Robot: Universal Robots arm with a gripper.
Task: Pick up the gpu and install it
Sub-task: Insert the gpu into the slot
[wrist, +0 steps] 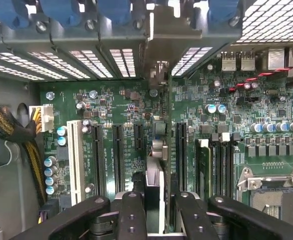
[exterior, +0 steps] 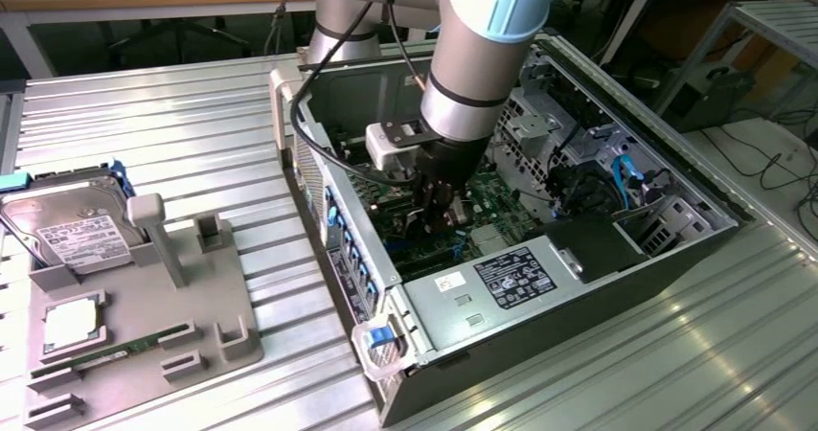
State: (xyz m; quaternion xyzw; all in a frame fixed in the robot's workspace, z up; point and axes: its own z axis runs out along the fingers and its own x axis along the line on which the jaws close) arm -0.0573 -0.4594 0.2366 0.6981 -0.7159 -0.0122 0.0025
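Exterior view: I have one arm reaching into one open PC case; the gripper sits low over the motherboard. Well off to its side, a grey holder tray carries 1 hard drive w/ white label (text unreadable), 1 CPU, 1 memory stick.

Wrist view: fingers closed narrow on the gpu, held edge-on btwn them, its bracket running to the rear slot openings, directly above the expansion slots. Board print illegible.

One robot arm, one open computer case, one hard drive, one grey parts holder, one motherboard, one gpu
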